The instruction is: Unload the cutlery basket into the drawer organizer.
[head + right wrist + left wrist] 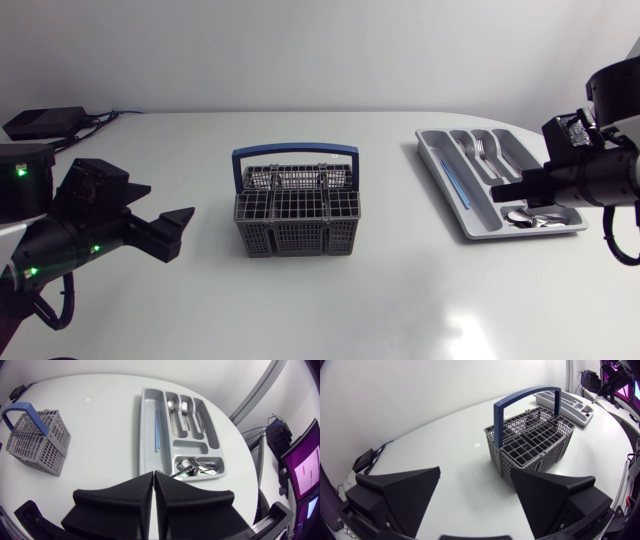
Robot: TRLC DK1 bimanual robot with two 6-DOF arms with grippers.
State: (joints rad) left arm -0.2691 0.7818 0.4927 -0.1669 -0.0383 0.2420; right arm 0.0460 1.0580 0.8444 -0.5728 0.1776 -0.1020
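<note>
The grey cutlery basket (296, 208) with a blue handle stands mid-table; no cutlery shows in it (532, 440). The grey drawer organizer (440, 165) lies at the right and holds a pair of blue chopsticks, forks, a spoon and several small pieces in its near compartment (197, 467). My left gripper (178, 232) hovers open to the left of the basket, fingers wide apart (475, 495). My right gripper (505, 192) is shut with nothing in it, hanging well above the organizer's near end (153, 485).
A black box with cables (42, 122) lies at the table's far left corner. The table's curved edge runs close behind the organizer (230, 425). Bare white tabletop (380, 300) spreads in front of the basket.
</note>
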